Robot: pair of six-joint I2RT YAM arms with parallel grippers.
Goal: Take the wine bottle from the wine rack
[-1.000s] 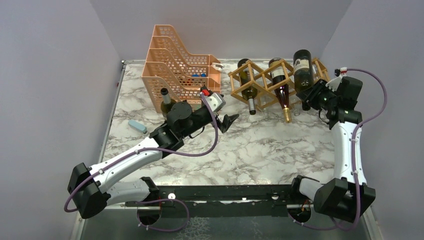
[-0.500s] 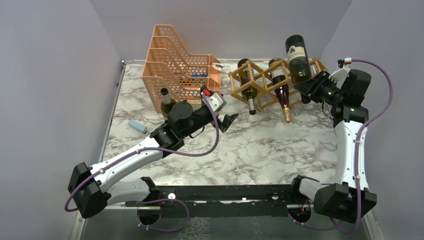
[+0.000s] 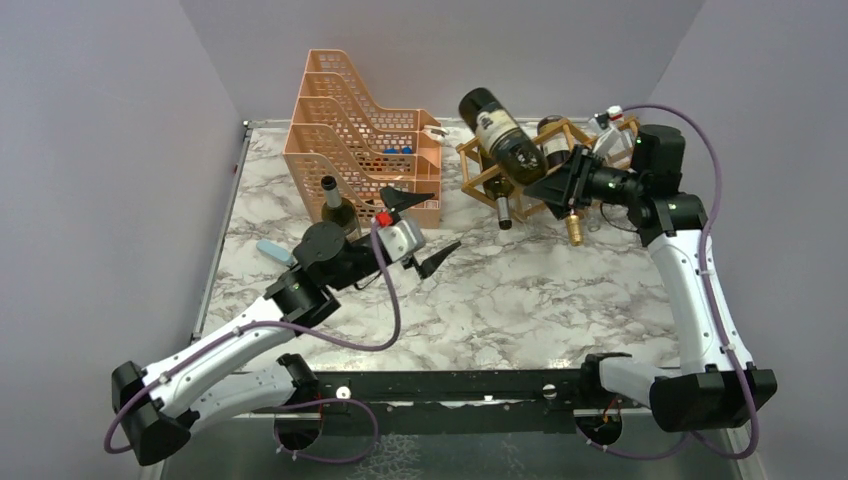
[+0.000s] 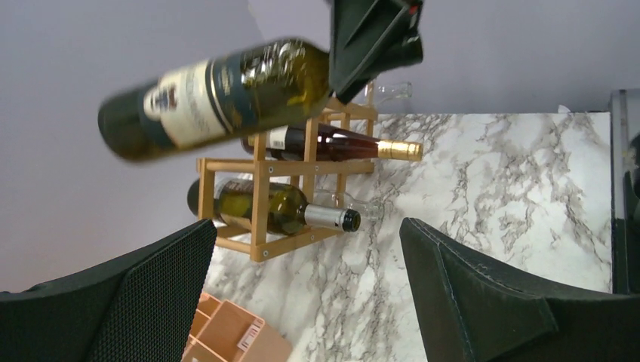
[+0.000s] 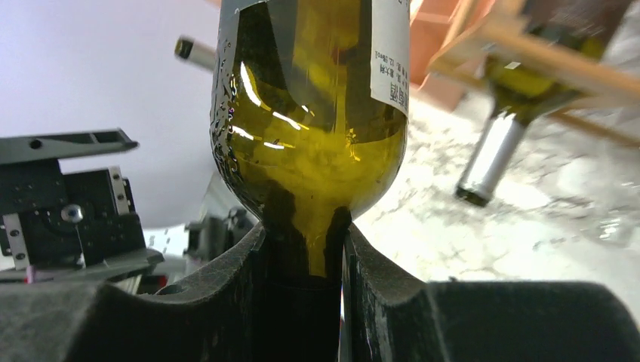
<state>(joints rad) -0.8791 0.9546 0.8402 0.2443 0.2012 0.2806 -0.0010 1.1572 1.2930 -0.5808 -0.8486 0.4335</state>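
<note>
Green wine bottle (image 3: 503, 135) tilts above the wine rack (image 4: 260, 170) — right fingers (image 5: 226, 279) clamped on its neck, left fingers (image 4: 151, 294) spread wide, empty.

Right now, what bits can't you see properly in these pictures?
- Right wrist view: the held wine bottle has its neck hidden between the right claw fingers.
- Left wrist view: its label is too blurred to read.
- Top view: the standing bottle beside the orange tray has its bottom hidden by the left arm.
- Top view: the blue things in the tray are too small to name.
</note>
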